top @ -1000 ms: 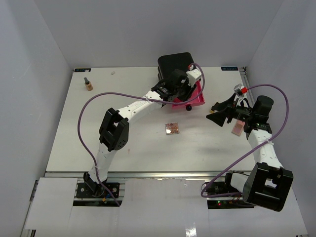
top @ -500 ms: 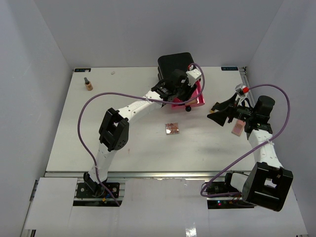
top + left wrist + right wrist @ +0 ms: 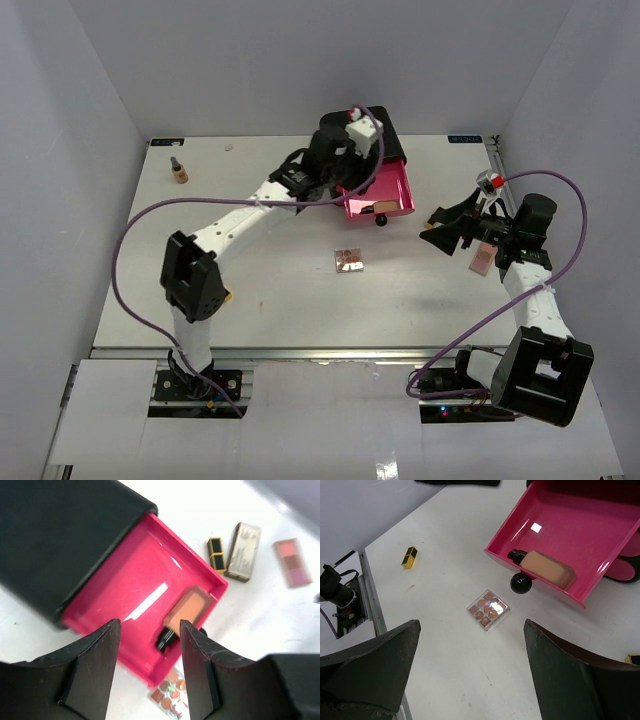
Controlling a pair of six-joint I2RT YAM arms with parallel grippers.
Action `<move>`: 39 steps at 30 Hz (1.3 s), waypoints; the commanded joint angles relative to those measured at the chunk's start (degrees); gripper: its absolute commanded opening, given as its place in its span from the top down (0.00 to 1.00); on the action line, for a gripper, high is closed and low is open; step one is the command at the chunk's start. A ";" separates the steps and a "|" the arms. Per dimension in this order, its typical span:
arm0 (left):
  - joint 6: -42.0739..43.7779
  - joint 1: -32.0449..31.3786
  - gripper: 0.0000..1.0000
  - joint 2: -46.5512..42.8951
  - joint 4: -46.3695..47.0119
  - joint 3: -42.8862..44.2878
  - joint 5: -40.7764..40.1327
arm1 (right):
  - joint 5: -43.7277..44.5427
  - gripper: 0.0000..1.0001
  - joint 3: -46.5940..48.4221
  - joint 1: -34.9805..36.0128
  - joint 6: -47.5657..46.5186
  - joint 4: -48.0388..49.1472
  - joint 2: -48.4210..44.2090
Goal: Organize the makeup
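Note:
A pink drawer (image 3: 380, 188) stands pulled out of the black box (image 3: 345, 125). A tan bottle with a black cap (image 3: 186, 616) lies in it, also in the right wrist view (image 3: 547, 567). My left gripper (image 3: 149, 626) is open and empty, held above the drawer and box (image 3: 340, 165). A square palette (image 3: 348, 260) lies in front of the drawer (image 3: 488, 609). Right of the drawer lie a black-and-gold lipstick (image 3: 216, 555), a tan compact (image 3: 243, 545) and a pink compact (image 3: 293, 562). My right gripper (image 3: 445, 228) is open and empty, above the table (image 3: 470, 630).
A small brown bottle (image 3: 179, 171) stands at the far left corner of the table. Another lipstick (image 3: 410, 557) lies on the table near the left arm (image 3: 229, 295). The drawer's black knob (image 3: 521, 582) points at the palette. Grey walls enclose the table.
My left arm has swung its elbow left and lifted its gripper up and back off the drawer, over the black box. The drawer now shows fully open. The right arm has not moved.

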 commanded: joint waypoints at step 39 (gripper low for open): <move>-9.56 54.51 0.12 6.69 42.95 -30.96 -2.13 | -3.05 0.09 0.43 -0.86 -0.55 0.43 1.93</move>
